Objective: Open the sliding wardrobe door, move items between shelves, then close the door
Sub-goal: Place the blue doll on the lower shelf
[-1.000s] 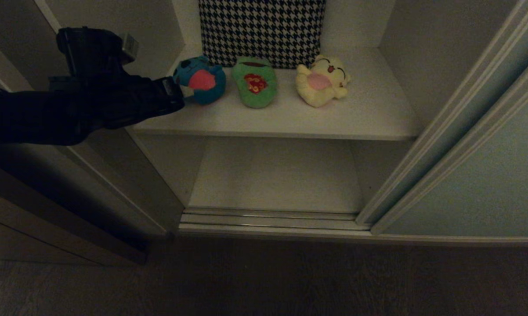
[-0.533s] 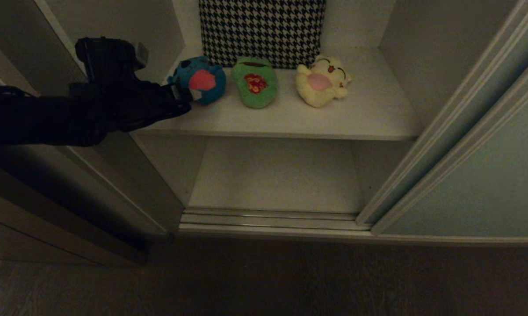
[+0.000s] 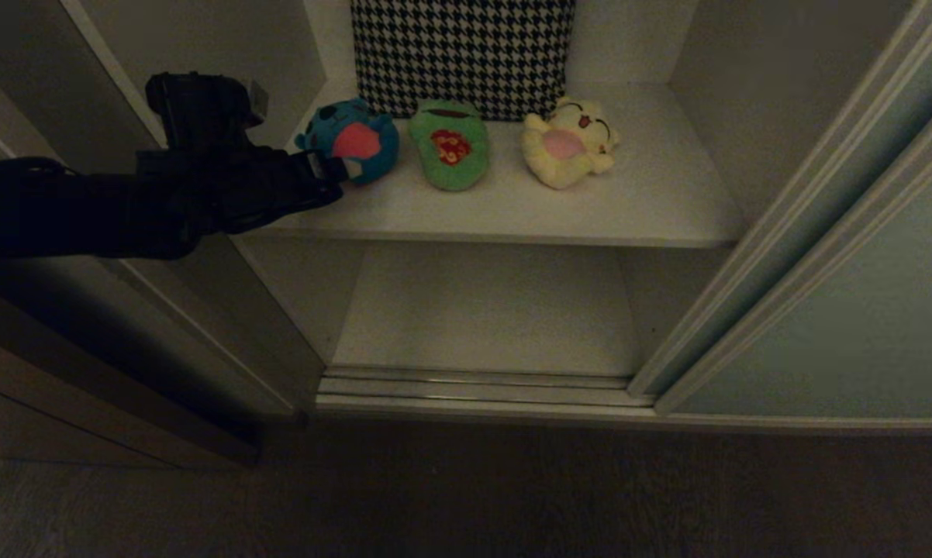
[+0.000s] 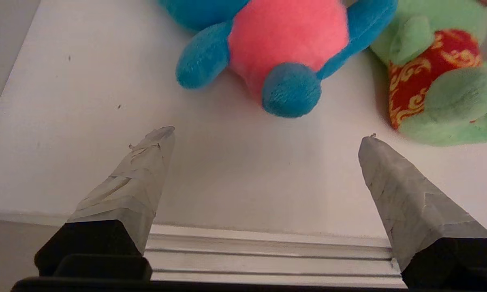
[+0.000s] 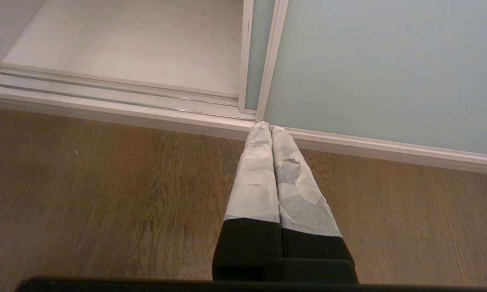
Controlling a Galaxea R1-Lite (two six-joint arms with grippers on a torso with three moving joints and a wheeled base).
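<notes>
Across the right side of the head view, the sliding wardrobe door point(image 3: 861, 310) stands pushed aside, its far edge cut off by the frame, leaving the compartment open. Two shelves show inside: the upper shelf point(image 3: 652, 209) carries everything, while the lower shelf point(image 3: 489, 310) sits in shadow beneath it. At the back, a houndstooth cloth point(image 3: 462, 54) is cropped at the top. In front of it lie the green frog point(image 3: 449, 143) in the middle, the blue toy point(image 3: 350, 139) to its left and the yellow toy point(image 3: 567, 143) to its right, all apart from one another. The left gripper point(image 4: 268, 136) hovers over the shelf's front edge with its fingers spread wide, empty, just short of the blue toy, whose head is out of the wrist view. The right gripper point(image 5: 271, 127) hangs low above the wooden floor point(image 5: 105, 194), fingers pressed together.
</notes>
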